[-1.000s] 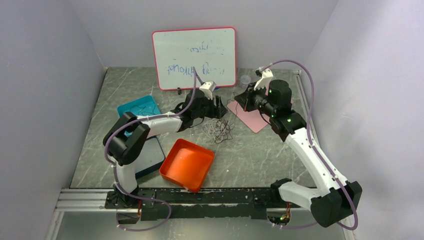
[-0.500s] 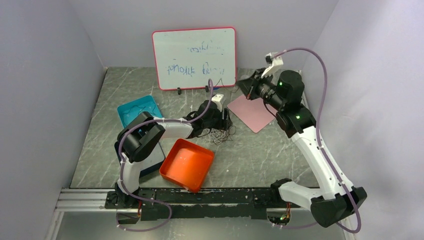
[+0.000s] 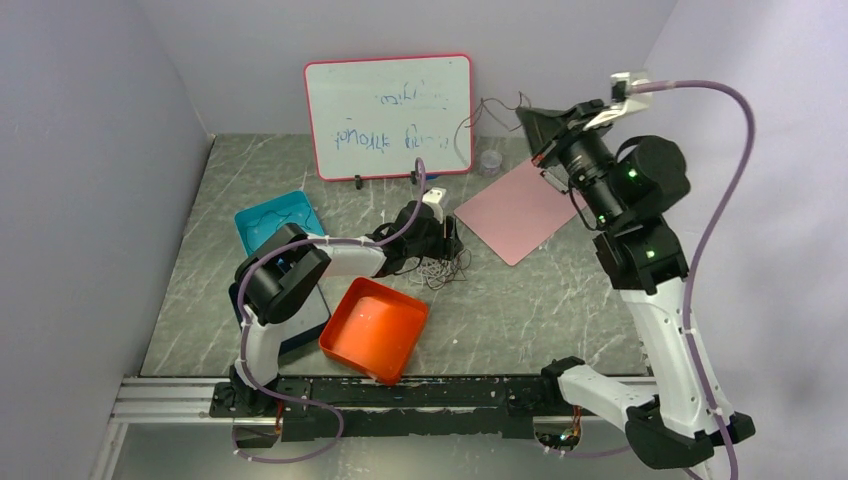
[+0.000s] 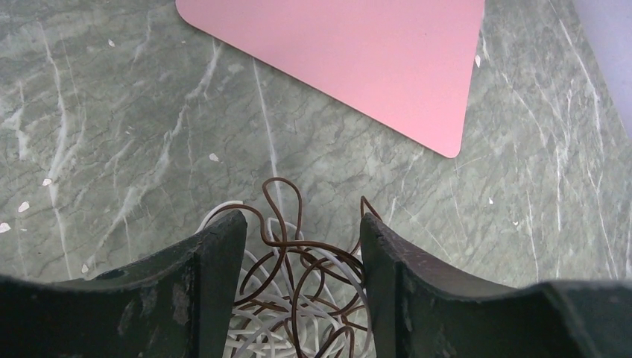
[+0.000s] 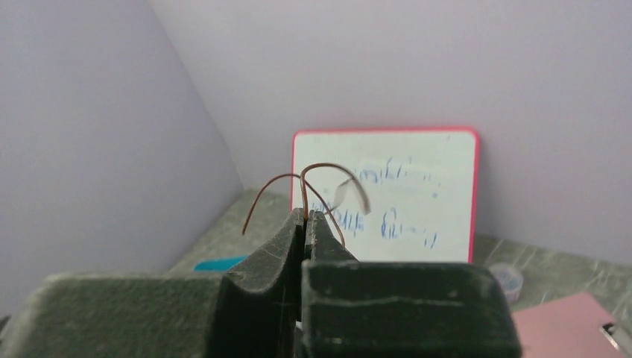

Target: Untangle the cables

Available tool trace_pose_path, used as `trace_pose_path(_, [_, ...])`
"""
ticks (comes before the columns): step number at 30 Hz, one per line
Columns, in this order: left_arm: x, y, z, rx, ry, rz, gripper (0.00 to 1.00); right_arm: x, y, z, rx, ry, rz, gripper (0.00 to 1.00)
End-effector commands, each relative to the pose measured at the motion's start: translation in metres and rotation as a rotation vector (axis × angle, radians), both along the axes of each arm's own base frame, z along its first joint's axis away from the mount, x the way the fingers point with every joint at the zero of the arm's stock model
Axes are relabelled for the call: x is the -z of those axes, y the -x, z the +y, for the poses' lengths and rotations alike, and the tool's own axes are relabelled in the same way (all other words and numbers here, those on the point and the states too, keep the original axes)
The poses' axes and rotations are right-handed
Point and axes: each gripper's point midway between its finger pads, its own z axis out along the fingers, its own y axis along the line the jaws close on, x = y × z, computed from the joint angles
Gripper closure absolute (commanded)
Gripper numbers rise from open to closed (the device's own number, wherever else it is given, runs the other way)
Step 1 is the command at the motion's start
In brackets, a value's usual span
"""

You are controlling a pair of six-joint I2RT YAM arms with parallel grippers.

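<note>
Straddling the heap of cables [image 4: 298, 306] near the middle of the table [image 3: 520, 300], the left gripper [image 4: 302, 231] has its jaws spread, one finger on each side of the brown and white loops; whether the fingers touch them I cannot tell. High in the air at 2 o'clock from that heap, the right gripper [image 5: 305, 220] has its jaws pressed together on a brown cable [image 5: 328, 168], whose ends curl free in front of the whiteboard [image 3: 390, 100].

An orange tray [image 3: 375, 328] sits at 7 o'clock from the heap, its floor showing plain orange. A teal tray [image 3: 262, 225] lies at 9 o'clock, partly behind the left arm, with faint thin lines inside, too small to name. At 1 o'clock, a small clear cup [image 3: 490, 160] stands just beyond the pink mat [image 3: 515, 205]; its contents cannot be told.
</note>
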Motion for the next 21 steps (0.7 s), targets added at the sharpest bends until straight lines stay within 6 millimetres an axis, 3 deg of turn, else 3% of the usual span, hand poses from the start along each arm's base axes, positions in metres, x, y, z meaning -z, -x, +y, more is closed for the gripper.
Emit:
trace_pose_path(1, [0.008, -0.001, 0.001, -0.019, 0.000, -0.003, 0.38, -0.050, 0.017, -0.025, 0.094, -0.033, -0.136, 1.00])
trace_pose_path(5, [-0.001, -0.001, 0.002, -0.023, 0.007, -0.015, 0.38, -0.055, 0.016, -0.030, 0.123, -0.014, -0.147, 1.00])
trace_pose_path(8, [-0.026, -0.003, 0.003, -0.023, 0.024, -0.055, 0.38, -0.042, 0.011, -0.029, 0.128, 0.018, -0.121, 1.00])
trace_pose_path(14, [-0.105, -0.003, 0.012, -0.032, 0.088, -0.175, 0.36, -0.009, 0.004, -0.020, 0.089, 0.098, -0.057, 1.00])
trace_pose_path(17, [-0.141, -0.003, 0.031, -0.084, 0.084, -0.229, 0.37, 0.008, 0.001, -0.018, 0.081, 0.139, -0.028, 1.00])
trace_pose_path(21, [-0.180, 0.006, 0.071, -0.144, 0.081, -0.291, 0.35, 0.029, -0.001, -0.013, 0.058, 0.172, 0.000, 1.00])
